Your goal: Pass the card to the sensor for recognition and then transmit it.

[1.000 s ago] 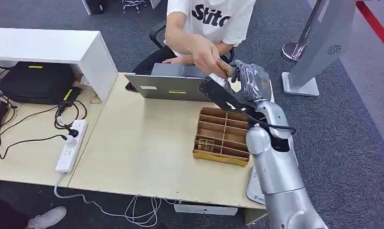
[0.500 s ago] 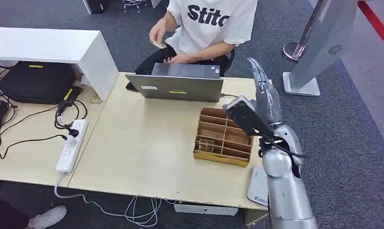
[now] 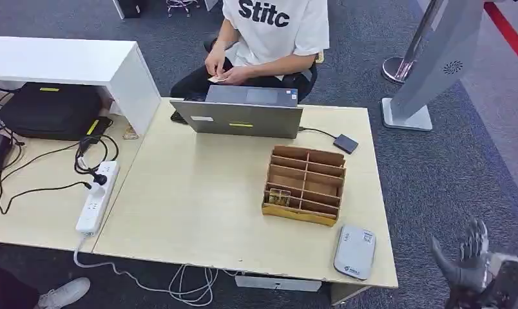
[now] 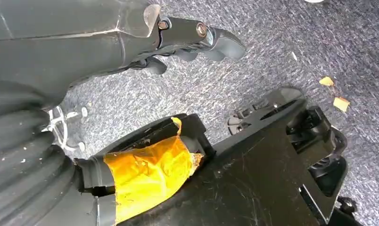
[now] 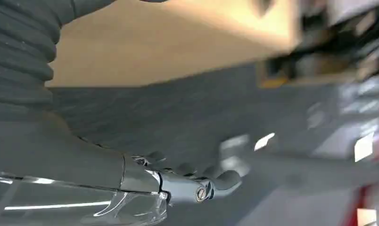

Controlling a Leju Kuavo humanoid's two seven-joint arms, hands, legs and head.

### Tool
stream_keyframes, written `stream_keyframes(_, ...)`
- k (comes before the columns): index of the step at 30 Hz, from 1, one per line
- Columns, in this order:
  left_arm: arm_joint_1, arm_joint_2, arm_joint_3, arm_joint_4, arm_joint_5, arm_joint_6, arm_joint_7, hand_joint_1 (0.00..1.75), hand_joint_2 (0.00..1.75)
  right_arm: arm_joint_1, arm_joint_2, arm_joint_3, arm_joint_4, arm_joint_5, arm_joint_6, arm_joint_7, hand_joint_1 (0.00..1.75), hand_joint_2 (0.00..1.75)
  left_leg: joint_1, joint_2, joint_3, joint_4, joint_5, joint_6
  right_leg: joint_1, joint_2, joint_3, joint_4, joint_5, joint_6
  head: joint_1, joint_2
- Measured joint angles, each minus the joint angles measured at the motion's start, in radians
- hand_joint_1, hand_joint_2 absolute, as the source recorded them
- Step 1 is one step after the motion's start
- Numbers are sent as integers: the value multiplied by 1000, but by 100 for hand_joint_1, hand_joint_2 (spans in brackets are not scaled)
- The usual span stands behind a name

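We see our right hand [image 3: 474, 265] low beside the table's [image 3: 198, 199] near right corner, fingers spread and holding nothing. Our left hand [image 4: 197, 40] hangs over the carpet, fingers loosely apart, also bare. The card [image 3: 216, 78] sits in the person's hands [image 3: 221, 67] behind the laptop [image 3: 240, 119], far side. The risk we judge: swinging up again could clip the sensor [image 3: 354, 251] at the table edge.

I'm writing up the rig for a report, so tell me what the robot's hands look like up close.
The right hand is dark grey with a glossy look; its fingers are silvery grey with a silver screw at the tip joint, behind a grey ribbed cover. The left hand has the same grey ribbed cover and smooth grey shell, with dark fingers fixed by small metal screws.
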Motion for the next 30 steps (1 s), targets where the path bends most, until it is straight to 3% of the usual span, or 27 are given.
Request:
stream_keyframes(3, 0, 2, 0, 0, -1, -1, -4, 0, 175, 36, -45, -131, 234, 17, -55, 54, 0, 175, 0, 0, 1, 0, -1, 0, 0, 0, 0, 0, -2, -1, -1, 0)
stream_keyframes(9, 0, 3, 0, 0, -6, -3, -7, 0, 175, 92, -58, -270, 479, 21, -134, 143, 0, 175, 1, 4, 2, -2, -3, -2, 0, 5, 0, 1, -4, -2, -1, 0)
stream_keyframes(11, 0, 3, 0, 0, -6, -4, -8, 0, 175, 92, -60, -290, 521, 41, -163, 189, 0, 175, 1, 5, 3, -2, -3, -2, 0, 5, 0, 1, -4, -2, -1, 0)
stream_keyframes(14, 0, 3, 0, 0, -6, -6, -8, 0, 175, 93, -60, -295, 577, 131, -256, 358, 0, 175, 1, 4, 3, -2, -3, -2, 0, 4, 1, 1, -4, -2, 0, 0)
stream_keyframes(19, -1, 3, 0, 0, -10, -14, -8, 0, 175, 95, -40, -271, 638, 275, -317, 505, 0, 175, 0, 5, 3, -2, -3, -2, 0, 5, 2, 1, -4, -2, 0, 0)
stream_keyframes(20, -1, 3, -1, 0, -15, -13, -3, 31, 175, 97, -37, -251, 647, 336, -322, 523, 5, 175, 0, 5, 3, -2, -3, -2, 0, 5, 2, 1, -4, -2, 0, 0)
stream_keyframes(21, -1, 3, -2, 0, -20, -13, 5, 133, 175, 99, -34, -216, 655, 419, -303, 531, 68, 175, 0, 5, 3, -2, -3, -2, 0, 5, 2, 1, -4, -2, -1, 0)
stream_keyframes(22, -1, 3, -3, 0, -24, -13, 7, 133, 175, 100, -32, -179, 662, 487, -277, 530, 68, 175, 0, 5, 3, -2, -3, -2, 0, 5, 2, 1, -4, -2, 0, 0)
stream_keyframes(23, -2, 3, -4, 0, -28, -14, 9, 175, 175, 101, -27, -141, 668, 546, -242, 523, 155, 175, 0, 5, 3, -2, -3, -2, 0, 5, 2, 1, -4, -2, 0, 0)
stream_keyframes(24, -2, 3, -6, 0, -29, -16, 9, 175, 175, 101, -24, -108, 673, 590, -207, 515, 164, 175, 0, 5, 4, -2, -3, -2, 0, 5, 2, 1, -4, -2, 0, 0)
stream_keyframes(26, -3, 3, -13, 0, -35, -23, 9, 175, 175, 103, -13, -15, 687, 668, -136, 501, 148, 175, 0, 5, 4, -1, -3, -2, 0, 4, 2, 1, -4, -2, 0, 0)
stream_keyframes(29, -3, 2, -19, 0, -36, -26, 5, 162, 175, 108, 3, 77, 698, 708, -117, 502, 154, 175, 0, 5, 4, -1, -3, -2, 0, 5, 2, 1, -4, -2, -1, 0)
stream_keyframes(30, -4, 2, -20, 0, -36, -27, 5, 166, 175, 110, 6, 95, 699, 712, -122, 509, 164, 175, 0, 5, 4, -1, -3, -2, 0, 5, 2, 1, -4, -2, -1, 0)
